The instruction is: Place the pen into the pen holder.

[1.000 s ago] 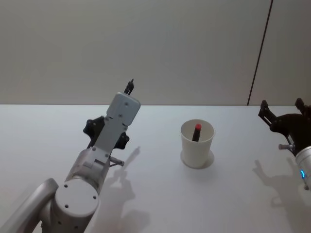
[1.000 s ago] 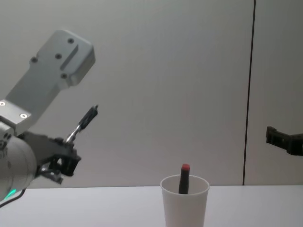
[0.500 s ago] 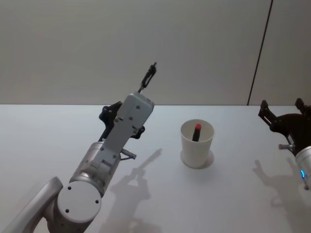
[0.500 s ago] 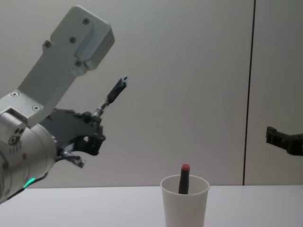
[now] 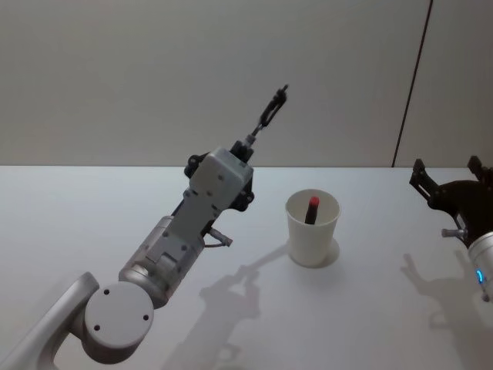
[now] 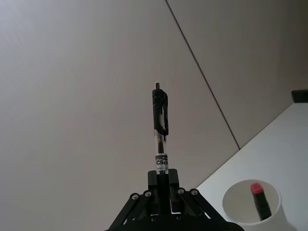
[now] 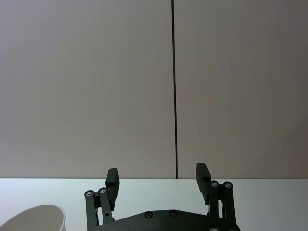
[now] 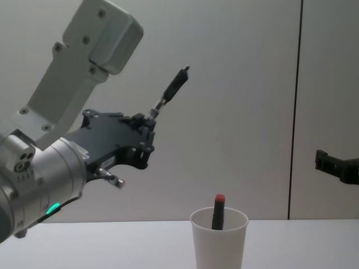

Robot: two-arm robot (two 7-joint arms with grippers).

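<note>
Left gripper (image 8: 147, 119): I see it clamped on the pen (image 8: 171, 91), left of centre in the chest view.
Pen: juts up-right.
Pen holder (image 8: 219, 242): bottom centre, below-right, apart.
Right gripper (image 5: 445, 168): right edge, jaws apart.

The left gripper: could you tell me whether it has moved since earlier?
Yes. In the chest view the left gripper, holding the pen, rose and drew nearer the pen holder.
</note>
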